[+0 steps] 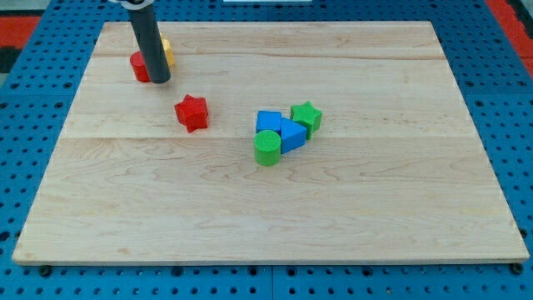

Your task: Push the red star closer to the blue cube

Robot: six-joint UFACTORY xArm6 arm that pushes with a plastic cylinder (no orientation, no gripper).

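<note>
A wide wooden board (275,208) of pale planks fills most of the view, and it lies on a blue pegboard surface (33,125) with many small holes. At the view's top corners a bit of red pegboard (18,18) shows.

The dark rod (148,42) comes down from the view's top left, and the tip (160,81) stands on the board just at the lower right of two blocks. One is a red block (139,67), partly hidden behind the rod, so its shape I cannot name for sure. The other is a yellow block (167,52) behind the rod; only a small edge of it shows. The arm has no jaws, only this rod, so nothing can be said about open or holding.

The red star (191,112) lies alone, to the lower right of the tip and apart from it. To the view's right of the star, with a clear gap between, sits a tight group of four blocks: the blue cube (268,122) at the left top, a blue triangle (291,134) pressed against it, a green star (306,117) touching at the upper right, and a green cylinder (267,148) touching at the lower left.
</note>
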